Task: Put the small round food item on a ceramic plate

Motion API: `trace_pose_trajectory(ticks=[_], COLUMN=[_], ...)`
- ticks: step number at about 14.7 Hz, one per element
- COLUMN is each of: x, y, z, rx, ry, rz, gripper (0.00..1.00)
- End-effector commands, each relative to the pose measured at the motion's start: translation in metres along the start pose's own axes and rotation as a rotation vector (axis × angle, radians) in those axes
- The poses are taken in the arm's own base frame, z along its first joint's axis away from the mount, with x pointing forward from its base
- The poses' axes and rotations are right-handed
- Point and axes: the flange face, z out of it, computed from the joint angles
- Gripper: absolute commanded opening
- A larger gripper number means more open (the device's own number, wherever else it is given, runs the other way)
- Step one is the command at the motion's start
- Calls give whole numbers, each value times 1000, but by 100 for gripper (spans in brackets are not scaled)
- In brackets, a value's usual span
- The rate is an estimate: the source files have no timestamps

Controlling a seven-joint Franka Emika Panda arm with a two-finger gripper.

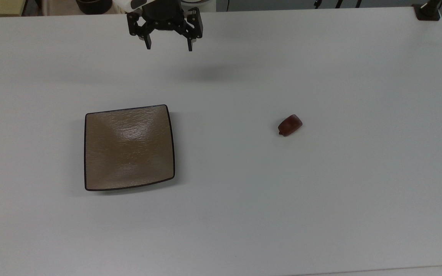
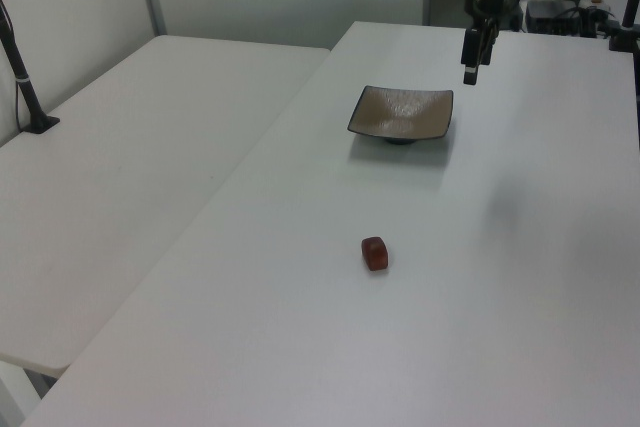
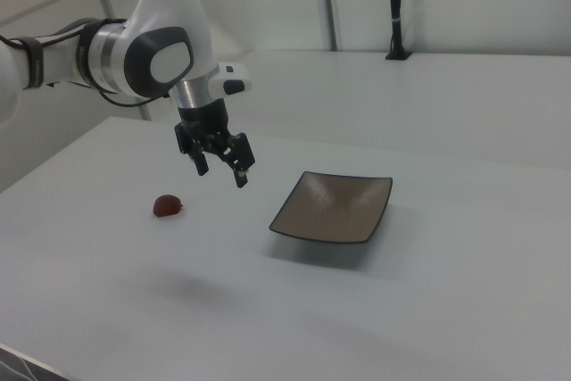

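We judge this to be the opening step, the reach: our gripper (image 1: 169, 48) hangs in the air near the table's (image 1: 320, 199) far edge with its two fingers spread wide and nothing between them, while the small round food item (image 1: 290, 125) lies alone on the table, well apart from the ceramic plate (image 1: 129, 147) on the top view's left. Next we need to carry the gripper over and down to the item and close on a small, glossy lump that may slip. The right view shows the white arm (image 3: 134, 55) carrying the gripper high off the table, a height the top view hides, while the top view lays out the gap between item and bare plate plainly.
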Motion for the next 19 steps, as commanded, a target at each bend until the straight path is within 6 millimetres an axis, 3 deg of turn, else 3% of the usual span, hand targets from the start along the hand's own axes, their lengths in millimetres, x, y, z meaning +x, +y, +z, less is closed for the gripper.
trace_pose_trajectory(ticks=[1,16,19], x=[-4,-2,0], y=[-1,-3,-21], z=[-2,1,7], rx=[-9,6,22], ry=[-8,-8,-21], rz=[-18,-8,43], gripper=[100,100,100])
